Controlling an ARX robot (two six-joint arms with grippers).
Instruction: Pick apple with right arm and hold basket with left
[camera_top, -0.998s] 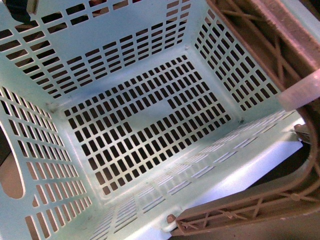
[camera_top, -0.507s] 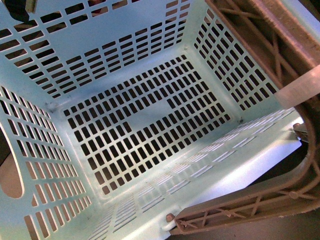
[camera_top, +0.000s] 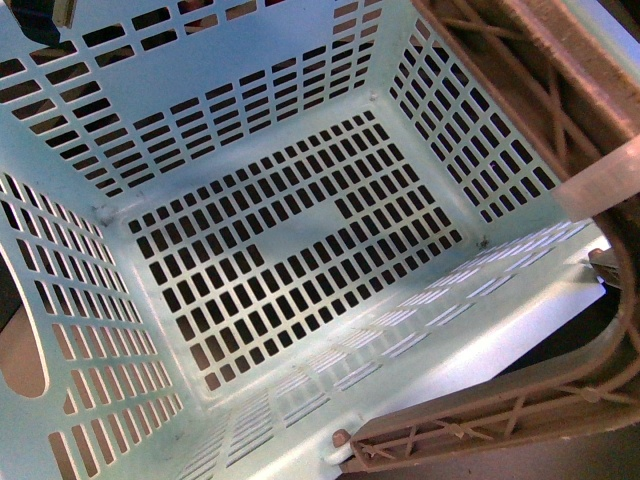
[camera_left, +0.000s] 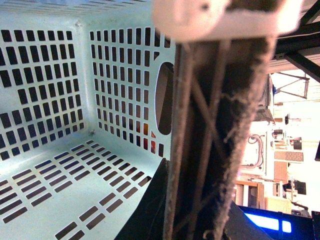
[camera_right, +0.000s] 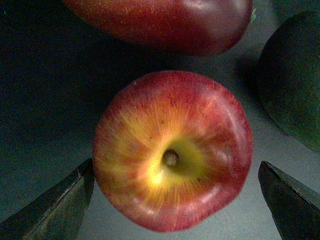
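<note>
The mint basket fills the front view, empty inside, with its grey-brown handle and white band at the right. In the left wrist view the basket's wall and the handle show. My left gripper is shut on that handle, below the white band. In the right wrist view the red apple lies on a dark surface with its yellow-green stem end facing the camera. My right gripper is open, with one dark finger on each side of the apple, not touching it.
Another red fruit lies just beyond the apple and a dark green fruit lies beside it. Past the basket handle the left wrist view shows a room with a blue lit panel.
The handle at the front view's lower right has shifted slightly; the basket otherwise stays as it was.
</note>
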